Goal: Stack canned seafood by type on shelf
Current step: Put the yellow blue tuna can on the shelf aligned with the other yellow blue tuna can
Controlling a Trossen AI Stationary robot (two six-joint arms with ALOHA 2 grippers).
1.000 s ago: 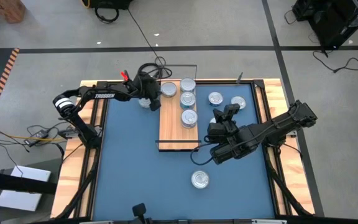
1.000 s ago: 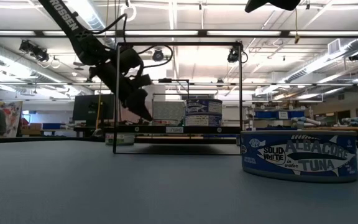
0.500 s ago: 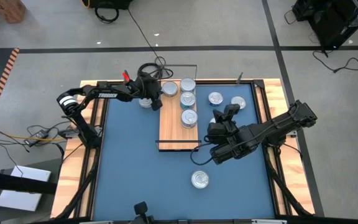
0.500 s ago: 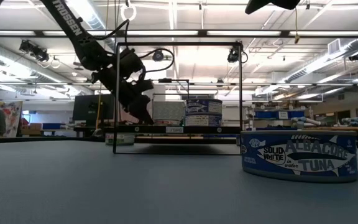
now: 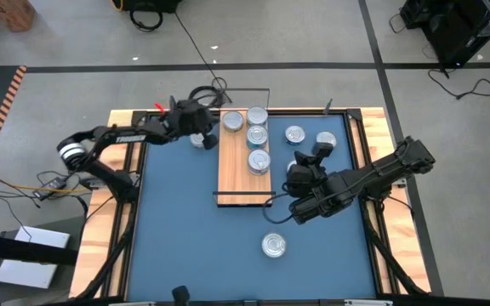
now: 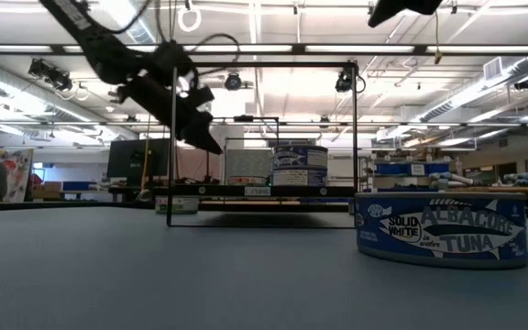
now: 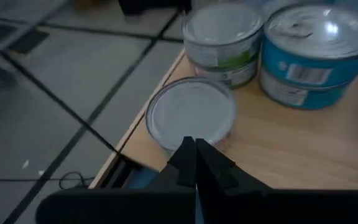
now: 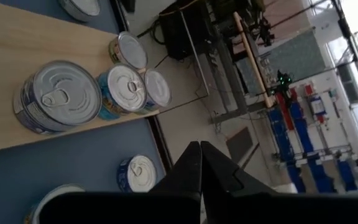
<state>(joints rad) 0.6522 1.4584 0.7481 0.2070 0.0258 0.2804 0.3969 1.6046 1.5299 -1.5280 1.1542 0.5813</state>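
The left claw (image 5: 204,129) hangs above the far left corner of the shelf (image 5: 232,174), its fingers pressed together with nothing between them, as its own wrist view shows. Just ahead of the fingertips in that view sits a plain silver tin (image 7: 191,115) at the board's edge, with a green-labelled tin (image 7: 222,40) and a teal tin (image 7: 312,53) beyond it.

The step in hand appears to be fetching another tin for the shelf. To do it well, the left claw should spread its fingers before descending, come down centred over one tin, and grip it across the sides so the neighbours are not knocked. The label should be checked so like goes onto like.

The right claw (image 5: 303,174) waits beside the shelf's right edge, also pinched shut and empty in its wrist view.

On the shelf, three tin positions run along the right side (image 5: 258,136). More tins (image 5: 294,134) lie on the blue desk (image 5: 177,229) to the right, one (image 5: 199,140) sits left of the shelf under the left arm, and an albacore tuna tin (image 5: 273,246) stands alone near the front.
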